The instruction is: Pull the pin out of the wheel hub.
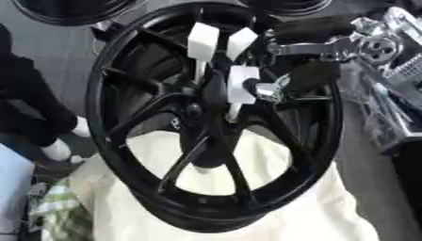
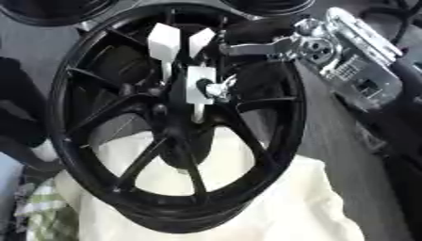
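Leaning against the far left edge, one dark shape with a white patch low on it, too unclear to name. Lying below it in the lower left corner, one green-checked cloth point(image 1: 56, 209). Cut off by the top edge, two dark rims: one point(image 1: 72, 9) at the left, one point(image 1: 290, 4) further right.

Filling the middle, one black wheel point(image 1: 95, 110), many-spoked, tilted, its lower rim resting on one cream cloth point(image 1: 284, 207) that spreads beneath and shows through between the spokes. At the centre, the hub point(image 2: 177, 101), dark and hard to read.

Standing out of the hub area, three white tabs on thin stems, taken here for pins. Two side by side above the hub: the left pin point(image 1: 203, 40), tall and nearly upright, and the middle pin point(image 1: 242, 41), smaller and leaning right. Directly below the middle pin, just right of the hub's centre, the lower pin point(image 1: 242, 84), its stem running down toward the hub.

Touching the lower pin's right edge, one small silver piece point(image 2: 219, 88). Just beside it, the right hand point(image 1: 306, 75), black against the black wheel; cannot tell how far the fingers are spread, nor whether anything is pinched between them. Reaching in from the upper right corner, the right arm point(image 1: 375, 47), silver-jointed, crossing over the wheel's rim.
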